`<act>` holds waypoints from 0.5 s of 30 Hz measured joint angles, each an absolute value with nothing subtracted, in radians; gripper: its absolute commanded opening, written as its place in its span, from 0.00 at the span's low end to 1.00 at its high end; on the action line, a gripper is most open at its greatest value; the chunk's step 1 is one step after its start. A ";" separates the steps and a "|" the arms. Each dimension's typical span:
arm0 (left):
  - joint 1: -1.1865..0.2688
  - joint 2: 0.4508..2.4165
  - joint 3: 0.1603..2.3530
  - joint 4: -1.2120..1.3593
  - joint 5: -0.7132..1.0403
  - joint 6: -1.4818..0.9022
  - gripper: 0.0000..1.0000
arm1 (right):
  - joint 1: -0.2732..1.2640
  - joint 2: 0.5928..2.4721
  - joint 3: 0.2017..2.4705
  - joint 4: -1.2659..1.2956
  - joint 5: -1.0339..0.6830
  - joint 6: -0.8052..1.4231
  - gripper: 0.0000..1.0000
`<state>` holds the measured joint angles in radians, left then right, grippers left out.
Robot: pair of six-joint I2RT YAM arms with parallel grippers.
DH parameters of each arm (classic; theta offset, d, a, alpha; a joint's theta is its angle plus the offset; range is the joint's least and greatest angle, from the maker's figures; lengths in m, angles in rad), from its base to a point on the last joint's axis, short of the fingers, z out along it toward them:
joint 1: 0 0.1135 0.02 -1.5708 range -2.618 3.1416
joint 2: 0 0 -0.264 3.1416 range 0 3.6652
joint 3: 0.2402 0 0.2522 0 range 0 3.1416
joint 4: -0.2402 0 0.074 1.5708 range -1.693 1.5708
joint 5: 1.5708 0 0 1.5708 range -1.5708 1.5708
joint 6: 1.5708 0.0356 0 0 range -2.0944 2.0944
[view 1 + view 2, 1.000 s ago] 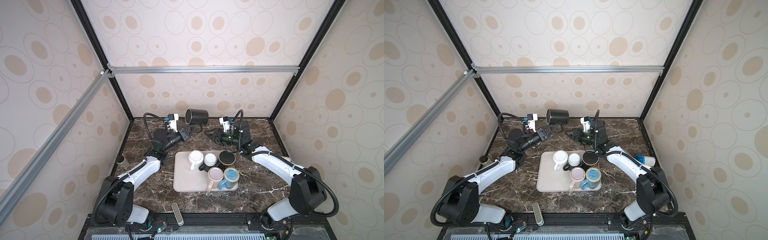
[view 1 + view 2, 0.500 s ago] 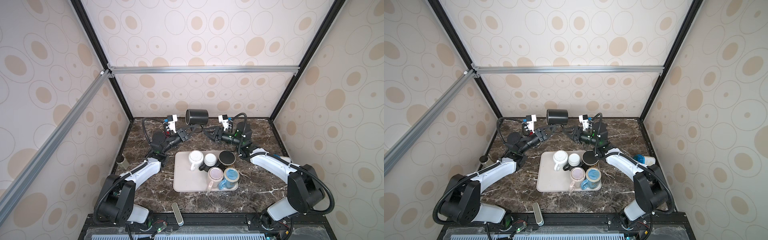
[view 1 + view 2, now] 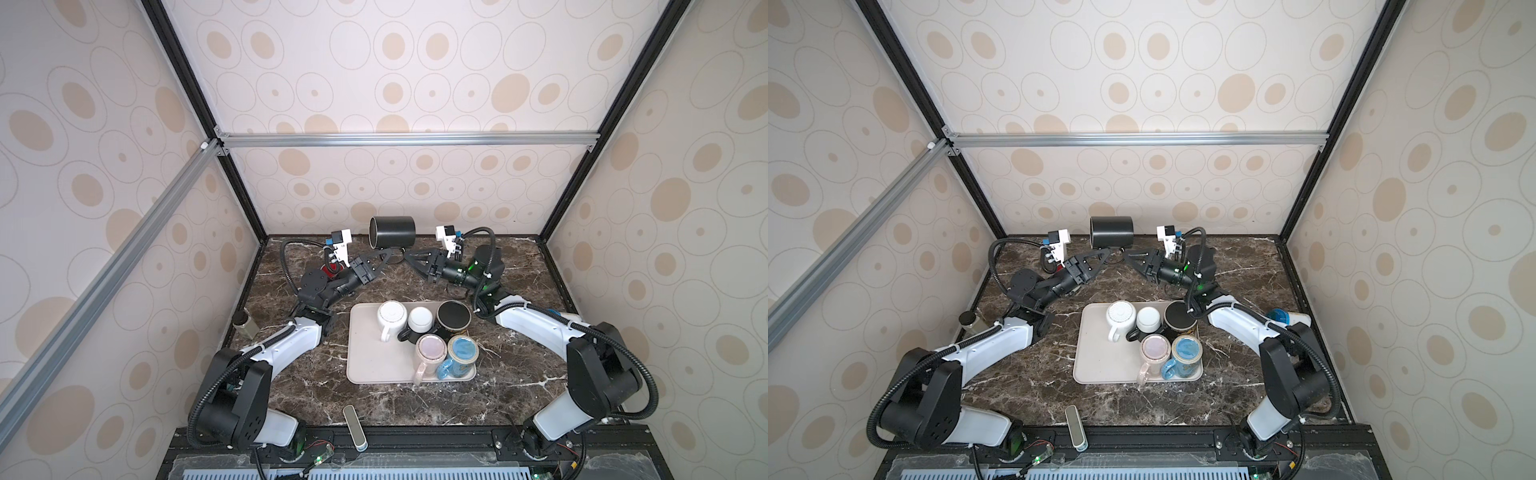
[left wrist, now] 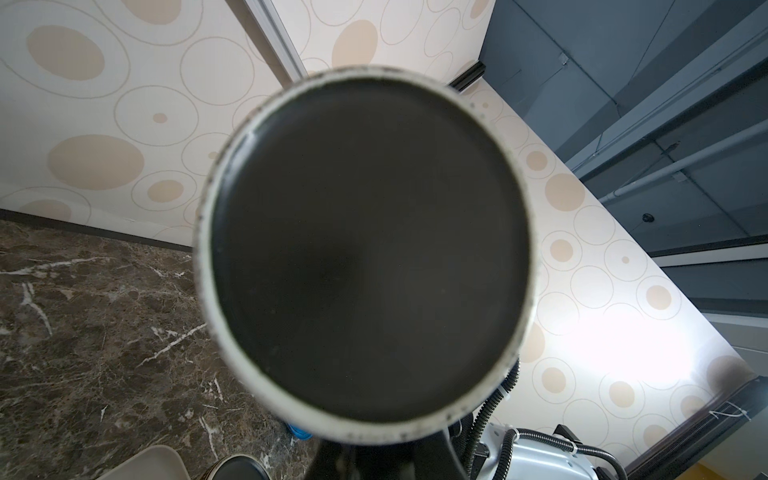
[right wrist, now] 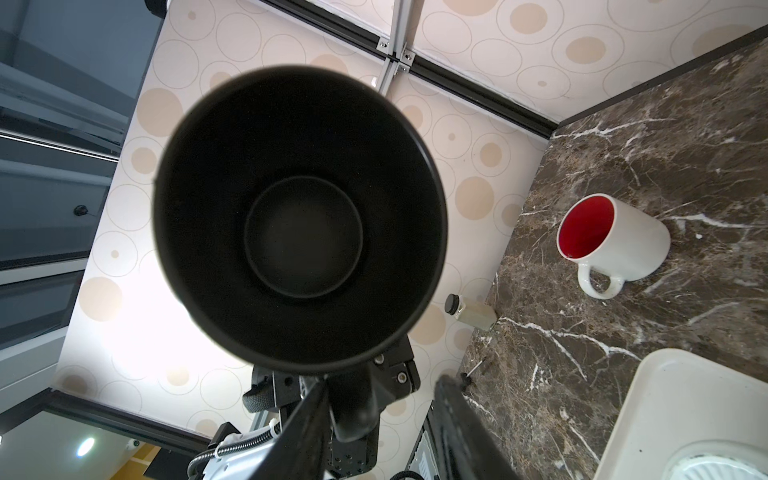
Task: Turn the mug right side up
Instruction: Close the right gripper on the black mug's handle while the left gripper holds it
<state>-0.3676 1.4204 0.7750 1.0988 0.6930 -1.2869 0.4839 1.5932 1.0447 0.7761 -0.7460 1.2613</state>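
While left claw (image 3: pixel 387 253) clamps it and right claw (image 3: pixel 410 255) gapes, black mug (image 3: pixel 392 232) hangs sideways.

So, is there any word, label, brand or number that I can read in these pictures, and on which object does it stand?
No text can be read in any view.
second black mug, on the tray: gold marks low on its side, too small to read.
lifted black mug: plain, no print visible.
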 measured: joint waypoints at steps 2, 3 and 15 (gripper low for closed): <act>-0.370 1.421 0.771 1.108 0.693 -1.294 0.00 | 0.484 1.595 1.045 0.786 -0.746 1.268 0.42; -0.371 1.422 0.769 1.114 0.693 -1.298 0.00 | 0.484 1.596 1.046 0.791 -0.747 1.271 0.42; -0.372 1.495 0.768 1.219 0.696 -1.370 0.00 | 0.491 1.671 1.095 0.860 -0.762 1.332 0.35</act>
<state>-0.3721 1.4948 0.7681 1.2186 0.6956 -1.3701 0.4911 1.6711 1.0946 0.8604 -0.7620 1.3323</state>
